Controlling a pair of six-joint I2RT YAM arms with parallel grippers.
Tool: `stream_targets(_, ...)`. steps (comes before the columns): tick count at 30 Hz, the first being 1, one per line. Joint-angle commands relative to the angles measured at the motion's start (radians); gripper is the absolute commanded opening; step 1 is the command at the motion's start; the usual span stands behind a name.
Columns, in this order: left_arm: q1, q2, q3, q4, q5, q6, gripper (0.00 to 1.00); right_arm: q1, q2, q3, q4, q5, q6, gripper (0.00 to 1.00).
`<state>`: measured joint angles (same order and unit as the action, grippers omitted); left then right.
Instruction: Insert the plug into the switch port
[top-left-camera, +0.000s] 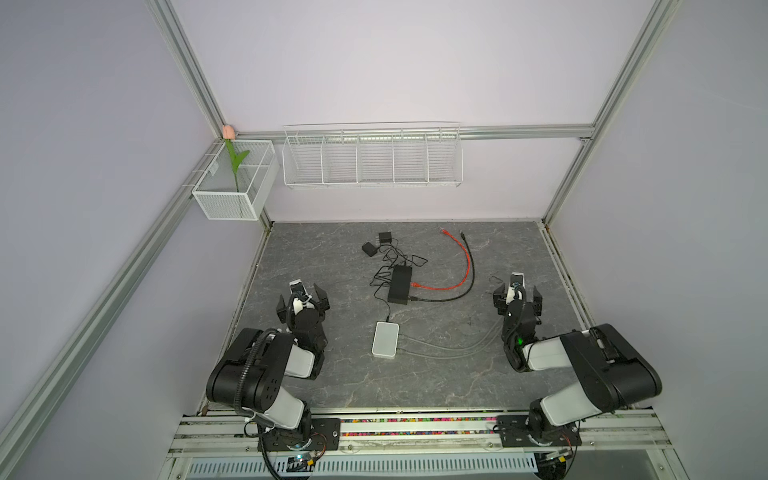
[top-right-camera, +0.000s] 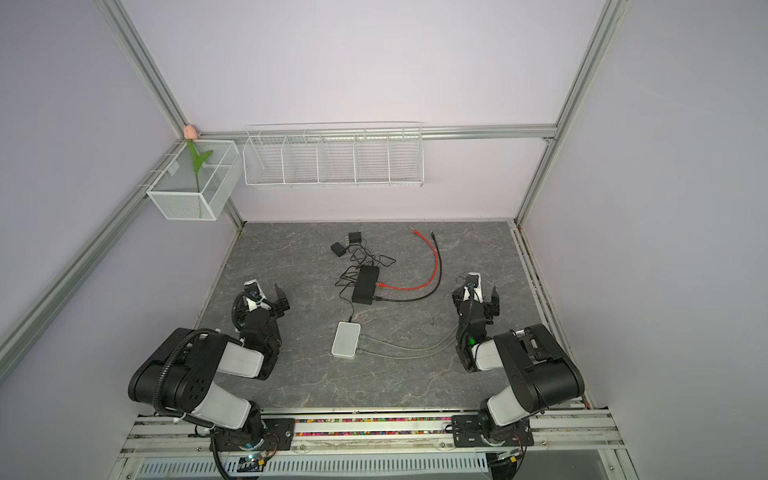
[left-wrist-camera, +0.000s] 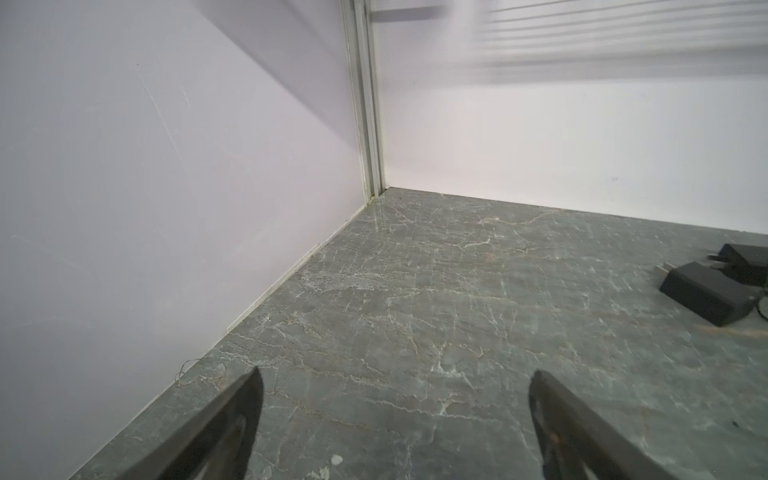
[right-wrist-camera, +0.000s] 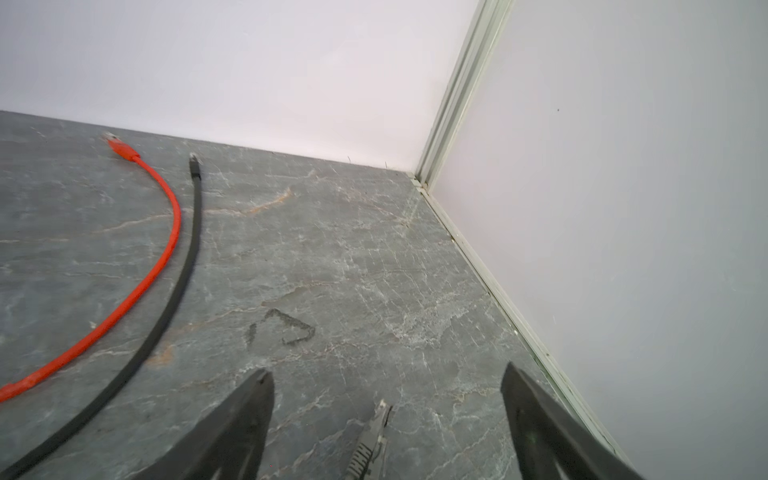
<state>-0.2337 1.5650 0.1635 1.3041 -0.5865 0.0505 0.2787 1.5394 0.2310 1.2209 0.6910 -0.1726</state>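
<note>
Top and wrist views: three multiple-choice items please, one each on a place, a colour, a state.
1. The white switch lies: A) on the robot's side of the black switch B) beyond it C) on top of it
2. The patch cable beside the black cable is: A) blue B) red C) yellow
3. The left gripper and right gripper are: A) both shut B) shut on plugs C) both open, empty
1 A, by both top views; 2 B, plain in the right wrist view; 3 C, wrist views show jaws spread, nothing gripped.
</note>
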Motion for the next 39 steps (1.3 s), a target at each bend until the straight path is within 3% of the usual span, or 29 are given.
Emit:
stream_targets(1, 0.004, 0.016, -0.024, 0.109, 0.056, 0.034, 0.99, 0.006, 0.047, -0.066, 0.215, -0.073, -0.046, 0.89)
stream_targets(5, 0.004, 0.051, -0.019, 0.107, 0.131, 0.064, 0.99, 0.005, 0.042, -0.071, 0.212, -0.112, -0.056, 0.89)
stream_targets(10, 0.005, 0.079, 0.014, 0.108, 0.104, 0.059, 0.99, -0.031, 0.027, -0.045, 0.143, -0.171, -0.033, 0.89)
stream_targets(13, 0.007, 0.079, 0.014, 0.108, 0.105, 0.059, 0.99, -0.115, -0.040, -0.007, -0.043, -0.319, 0.035, 0.89)
stream_targets(15, 0.007, 0.077, 0.020, 0.094, 0.105, 0.058, 0.99, -0.194, 0.005, 0.030, -0.099, -0.465, 0.079, 0.89)
stream_targets(16, 0.009, 0.071, 0.024, 0.081, 0.106, 0.055, 0.99, -0.189, 0.038, 0.050, -0.079, -0.440, 0.071, 0.89)
stream_targets(19, 0.031, 0.042, 0.077, -0.020, 0.122, 0.032, 0.99, -0.237, -0.010, 0.142, -0.340, -0.509, 0.126, 0.89)
stream_targets(22, 0.086, -0.003, 0.181, -0.277, 0.180, -0.023, 0.99, -0.254, -0.004, 0.151, -0.345, -0.531, 0.138, 0.89)
stream_targets(25, 0.176, -0.032, 0.250, -0.471, 0.328, -0.093, 0.99, -0.265, 0.001, 0.149, -0.333, -0.547, 0.143, 0.89)
stream_targets(36, 0.176, -0.018, 0.206, -0.367, 0.342, -0.078, 0.99, -0.265, -0.004, 0.151, -0.339, -0.550, 0.145, 0.89)
stream_targets(39, 0.177, -0.019, 0.214, -0.379, 0.470, -0.022, 0.99, -0.268, -0.002, 0.150, -0.340, -0.573, 0.138, 0.89)
